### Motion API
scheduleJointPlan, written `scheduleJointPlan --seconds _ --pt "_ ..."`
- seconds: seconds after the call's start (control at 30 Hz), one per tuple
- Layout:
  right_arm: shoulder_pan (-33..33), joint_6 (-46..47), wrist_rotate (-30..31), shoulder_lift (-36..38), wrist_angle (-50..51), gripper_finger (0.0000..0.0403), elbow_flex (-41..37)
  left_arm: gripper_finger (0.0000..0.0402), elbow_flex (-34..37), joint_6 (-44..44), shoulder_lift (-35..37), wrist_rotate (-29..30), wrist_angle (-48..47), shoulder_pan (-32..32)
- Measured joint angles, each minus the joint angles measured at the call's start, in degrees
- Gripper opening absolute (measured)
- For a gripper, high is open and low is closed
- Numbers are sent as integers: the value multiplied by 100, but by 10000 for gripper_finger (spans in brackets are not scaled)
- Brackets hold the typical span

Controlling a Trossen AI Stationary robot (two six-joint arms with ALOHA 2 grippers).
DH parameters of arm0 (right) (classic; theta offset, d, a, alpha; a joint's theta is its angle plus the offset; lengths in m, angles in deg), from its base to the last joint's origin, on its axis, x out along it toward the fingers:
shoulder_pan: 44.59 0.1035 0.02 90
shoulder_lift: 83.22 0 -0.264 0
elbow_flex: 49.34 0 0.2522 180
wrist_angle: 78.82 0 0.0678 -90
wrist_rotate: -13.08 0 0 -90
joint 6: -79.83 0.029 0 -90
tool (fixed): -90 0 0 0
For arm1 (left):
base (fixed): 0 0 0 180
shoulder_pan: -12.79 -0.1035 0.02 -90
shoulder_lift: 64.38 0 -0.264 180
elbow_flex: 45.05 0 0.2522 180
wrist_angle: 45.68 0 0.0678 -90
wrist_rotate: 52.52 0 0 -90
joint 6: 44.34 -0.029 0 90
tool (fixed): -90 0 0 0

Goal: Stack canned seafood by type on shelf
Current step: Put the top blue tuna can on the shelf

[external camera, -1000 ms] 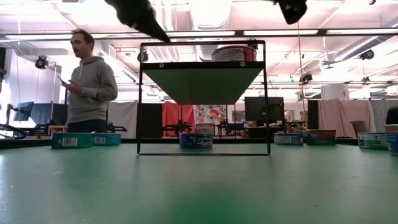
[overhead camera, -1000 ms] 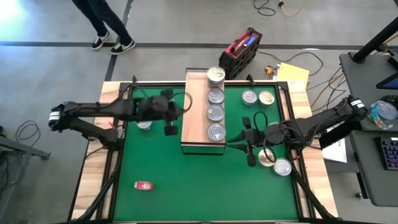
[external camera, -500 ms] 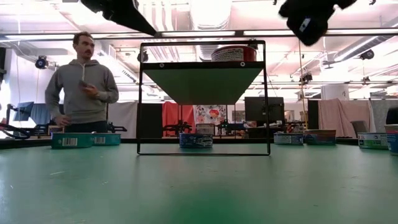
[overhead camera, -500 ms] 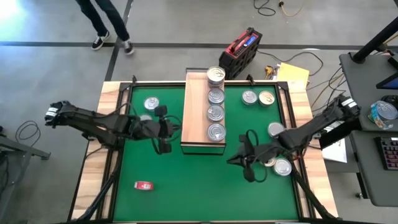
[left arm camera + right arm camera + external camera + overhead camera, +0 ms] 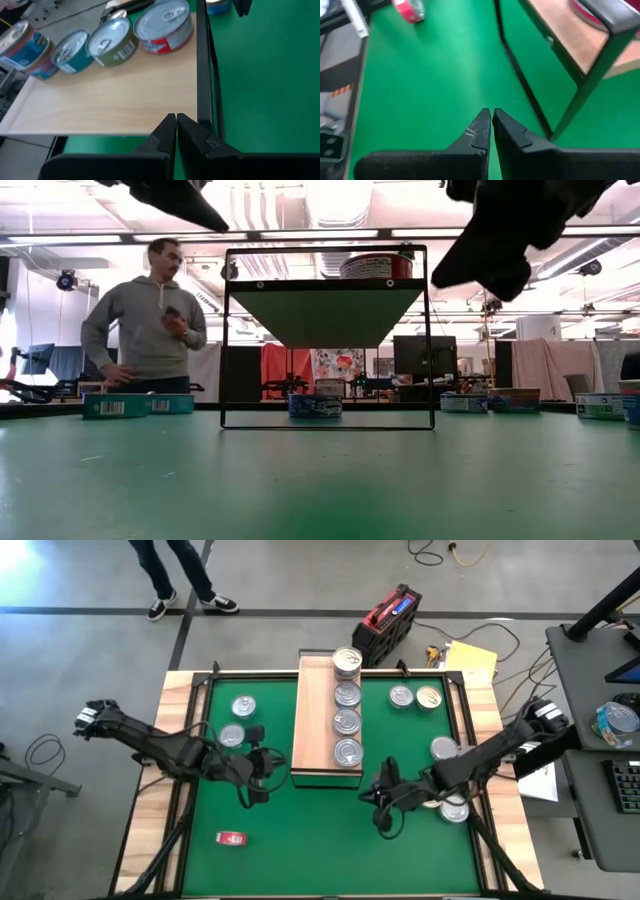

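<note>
The shelf [image 5: 318,730] is a light-wood board on a dark frame at the table's far middle. A row of canned seafood [image 5: 347,722] stands along its right side, the farthest ones stacked [image 5: 22,45]. Two loose tins [image 5: 232,736] lie on the mat left of the shelf, and several more [image 5: 444,748] lie to its right. My left gripper [image 5: 255,792] hovers shut and empty off the shelf's near left corner [image 5: 176,120]. My right gripper [image 5: 384,820] hovers shut and empty off the shelf's near right corner [image 5: 491,115].
A red-labelled tin lies on its side on the green mat near the front left. The shelf's dark corner leg [image 5: 585,80] stands close to my right gripper. A person [image 5: 150,320] stands beyond the table's far left. Open mat [image 5: 320,850] stretches in front of the shelf.
My left gripper has drawn back from the shelf's left side toward the table's near edge, uncovering a loose tin. My right gripper has sunk and gone toward the near edge, rolling as it went. The person has stepped to the right.
</note>
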Motion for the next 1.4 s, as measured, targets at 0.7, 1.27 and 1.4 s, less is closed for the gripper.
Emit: scheduleJointPlan --seconds 0.7,1.27,1.4 --pt "28 249 1192 -297 183 12 0 0 0 125 0 148 -332 10" --pt "28 185 1577 -277 416 12 0 0 0 60 0 434 -333 8" --pt "28 184 1621 -277 436 12 0 0 0 60 0 434 -334 8"
